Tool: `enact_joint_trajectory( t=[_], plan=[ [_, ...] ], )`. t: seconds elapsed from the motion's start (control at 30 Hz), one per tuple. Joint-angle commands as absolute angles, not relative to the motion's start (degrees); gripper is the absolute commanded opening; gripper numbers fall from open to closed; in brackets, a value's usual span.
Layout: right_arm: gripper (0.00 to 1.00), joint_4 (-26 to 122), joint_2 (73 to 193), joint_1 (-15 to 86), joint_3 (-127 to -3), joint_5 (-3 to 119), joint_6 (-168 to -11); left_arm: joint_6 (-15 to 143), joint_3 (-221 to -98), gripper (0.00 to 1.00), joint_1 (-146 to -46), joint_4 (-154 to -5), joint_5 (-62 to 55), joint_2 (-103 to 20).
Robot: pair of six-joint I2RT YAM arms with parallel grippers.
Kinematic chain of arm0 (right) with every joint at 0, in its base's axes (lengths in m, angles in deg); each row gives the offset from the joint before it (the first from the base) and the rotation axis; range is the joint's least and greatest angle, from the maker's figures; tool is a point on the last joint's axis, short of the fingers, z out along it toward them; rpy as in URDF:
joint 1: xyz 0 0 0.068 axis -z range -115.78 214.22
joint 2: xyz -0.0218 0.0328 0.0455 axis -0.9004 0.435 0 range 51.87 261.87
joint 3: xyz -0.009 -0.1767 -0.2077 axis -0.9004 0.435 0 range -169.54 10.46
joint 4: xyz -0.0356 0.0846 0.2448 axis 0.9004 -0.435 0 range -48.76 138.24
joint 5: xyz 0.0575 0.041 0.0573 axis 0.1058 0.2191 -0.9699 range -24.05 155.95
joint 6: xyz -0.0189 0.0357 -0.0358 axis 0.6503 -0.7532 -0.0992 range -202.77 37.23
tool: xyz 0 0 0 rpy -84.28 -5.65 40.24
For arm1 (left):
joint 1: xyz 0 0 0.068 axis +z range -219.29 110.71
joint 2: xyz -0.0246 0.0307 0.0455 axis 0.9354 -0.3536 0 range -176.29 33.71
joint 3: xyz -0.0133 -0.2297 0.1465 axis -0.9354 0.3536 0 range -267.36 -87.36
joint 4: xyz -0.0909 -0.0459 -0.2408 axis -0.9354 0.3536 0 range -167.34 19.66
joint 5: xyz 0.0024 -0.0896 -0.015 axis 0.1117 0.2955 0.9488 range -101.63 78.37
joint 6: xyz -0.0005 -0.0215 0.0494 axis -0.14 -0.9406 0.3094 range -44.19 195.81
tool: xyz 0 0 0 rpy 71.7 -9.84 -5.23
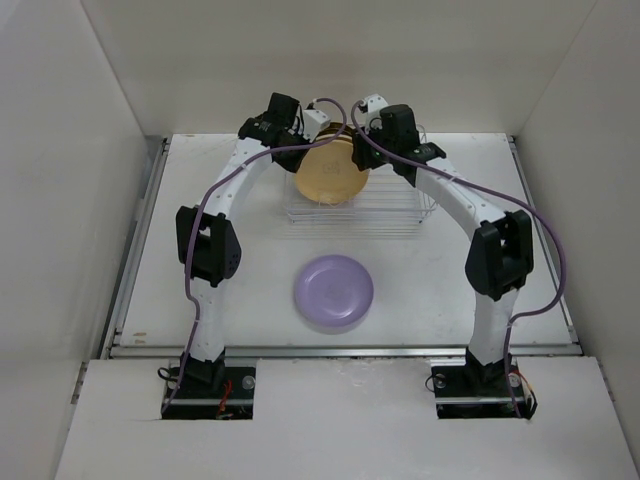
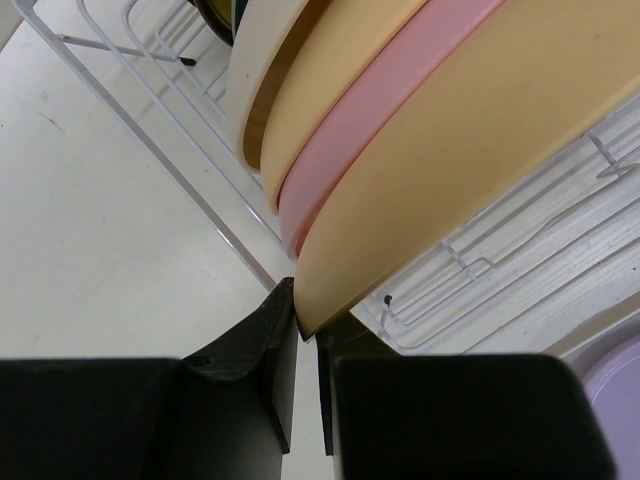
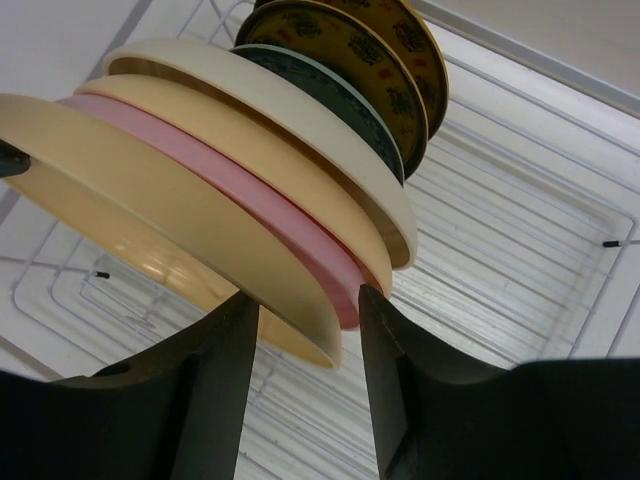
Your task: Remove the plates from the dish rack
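front plate: you're looking at the yellow-orange plate (image 1: 333,172), standing on edge at the near end of the dish rack (image 1: 400,218) and leaning its face toward the arm bases. The pink plate (image 2: 390,92) is sitting right behind it, rims just about touching.

rest of the row: behind the pink one you're getting a second yellow-orange one (image 3: 260,170), a cream plate (image 3: 330,140), then the smaller patterned plates (image 3: 350,55). All are on edge and running away from you.

left end effector (image 2: 306,312): it's sitting at the front plate's left rim with its fingers nearly together and the rim's edge tucked into the slit between them. I'm reading that as a pinch on the plate.

right end effector (image 3: 308,298): it's gaping wide and gripping nothing. The front plate's right rim is hanging in the mouth, and the pink rim is poking into the same gap, just beside the finger on that side.

what it's all turning on: the disc is running left-to-right across the rack, so each rim is pointing at one arm. Neither arm is really nearer. The left is on it, the right is only around it.

risk (my guess): closing the right one as it's sitting is probably going to catch pink along with yellow-orange. You're wanting that finger slipping between the two rims.

drop spot (guess): a lavender plate (image 1: 333,292) is lying flat on the bench (image 1: 450,300), in front of the rack and apart from it, between the arms.
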State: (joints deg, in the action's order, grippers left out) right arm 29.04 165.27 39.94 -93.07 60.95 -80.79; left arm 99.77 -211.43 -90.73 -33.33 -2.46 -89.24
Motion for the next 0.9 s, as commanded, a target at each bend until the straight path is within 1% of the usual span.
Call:
enact_joint_trajectory(
  t=[0.0, 0.03, 0.13, 0.17, 0.23, 0.27, 0.3, 0.33, 0.37, 0.47, 0.5, 0.63, 0.67, 0.77, 0.83, 0.87],
  plan=[
    [0.51, 30.92, 162.89, 40.31, -94.5, 60.59, -79.52, 98.14, -213.12, 0.0, -91.36, -29.8, -0.65, -85.73],
    [0.51, 30.92, 162.87, 40.31, -93.96, 61.11, -79.52, 98.13, -213.66, 0.0, -91.36, -29.79, -0.65, -85.73],
    [0.38, 32.16, 161.47, 40.31, -91.94, 60.5, -79.52, 98.13, -214.28, 0.0, -91.36, -29.27, -0.65, -86.26],
    [0.25, 32.16, 161.47, 40.31, -91.94, 60.5, -79.52, 97.61, -214.28, 0.0, -91.36, -29.27, -0.65, -86.26],
    [0.14, 32.16, 161.47, 40.31, -91.94, 60.5, -79.52, 97.6, -214.28, 0.0, -91.36, -29.27, -0.65, -86.26],
    [0.03, 32.16, 161.47, 40.31, -91.94, 60.5, -79.52, 97.6, -214.28, 0.0, -91.36, -29.27, -1.43, -86.26],
    [0.0, 32.16, 161.47, 40.31, -91.94, 60.5, -79.52, 97.6, -214.28, 0.0, -91.36, -29.27, -1.44, -86.26],
    [0.0, 32.16, 160.94, 40.31, -91.33, 60.5, -79.52, 97.6, -214.28, 0.03, -91.36, -28.74, -1.44, -86.26],
    [0.0, 32.16, 160.94, 40.31, -91.32, 60.5, -79.52, 97.6, -214.28, 0.1, -91.36, -28.74, -1.44, -86.26],
    [0.0, 32.77, 159.89, 40.31, -90.09, 59.97, -79.52, 97.6, -214.28, 0.2, -91.36, -28.21, -1.44, -86.26],
    [0.0, 33.55, 159.88, 40.31, -89.39, 59.97, -79.52, 97.6, -214.28, 0.28, -91.36, -28.21, -1.96, -86.26],
    [0.0, 34.08, 158.13, 40.31, -89.39, 59.97, -79.52, 96.99, -215.59, 0.45, -91.88, -26.2, -3.19, -86.26],
    [0.0, 34.61, 158.13, 40.31, -88.78, 59.97, -79.52, 96.99, -216.99, 0.47, -91.88, -25.67, -3.19, -86.26],
    [0.0, 37.5, 155.58, 40.31, -86.68, 59.97, -80.05, 96.37, -218.22, 0.47, -91.36, -24.26, -1.88, -86.26],
    [0.0, 38.13, 155.05, 40.31, -86.66, 59.97, -80.05, 96.37, -218.23, 0.38, -91.36, -24.26, -1.26, -86.26],
    [0.0, 38.13, 155.05, 40.31, -86.66, 59.97, -80.05, 96.37, -217.54, 0.38, -91.36, -25.13, -1.26, -85.74]
  ],
)
